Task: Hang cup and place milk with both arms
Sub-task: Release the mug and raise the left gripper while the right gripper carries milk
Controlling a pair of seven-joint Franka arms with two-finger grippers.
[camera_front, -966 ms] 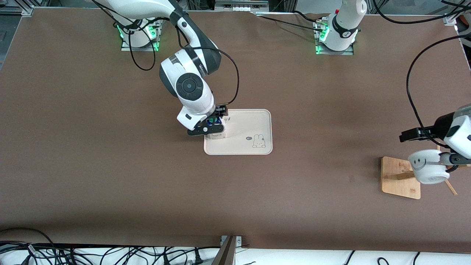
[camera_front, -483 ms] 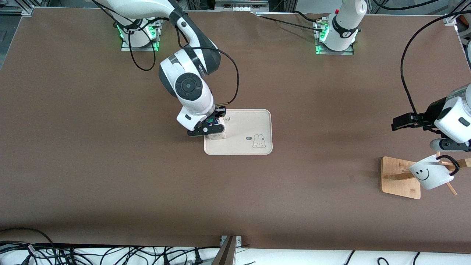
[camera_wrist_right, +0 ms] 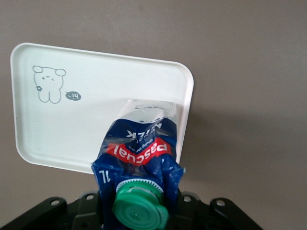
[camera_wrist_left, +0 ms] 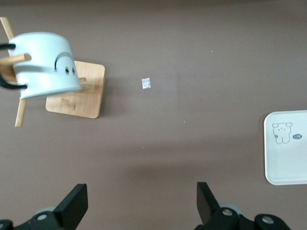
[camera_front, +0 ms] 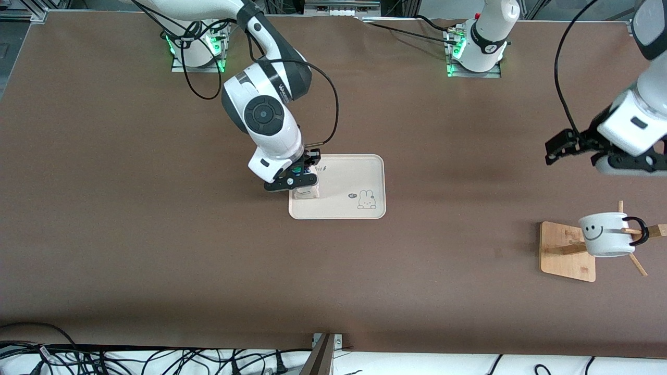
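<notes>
The white cup (camera_front: pixel 604 238) with the smiley face hangs by its black handle on a peg of the wooden rack (camera_front: pixel 565 252) near the left arm's end of the table. It also shows in the left wrist view (camera_wrist_left: pixel 45 64). My left gripper (camera_front: pixel 555 148) is open and empty, high over the bare table beside the rack; its fingers (camera_wrist_left: pixel 72 206) stand wide apart. My right gripper (camera_front: pixel 301 178) is shut on the top of the blue milk carton (camera_wrist_right: pixel 139 148), which stands on the cream tray (camera_front: pixel 359 166) at its edge toward the right arm's end.
The tray (camera_wrist_right: pixel 96 129) has a bunny print and lies mid-table; its edge shows in the left wrist view (camera_wrist_left: pixel 288 163). A small pale speck (camera_wrist_left: pixel 146 84) lies on the brown table between tray and rack. Cables run along the table's front edge.
My left gripper has risen up and away from the cup, which swung and now hangs level on the peg. My right gripper has just closed on the milk on the tray, barely moved.
</notes>
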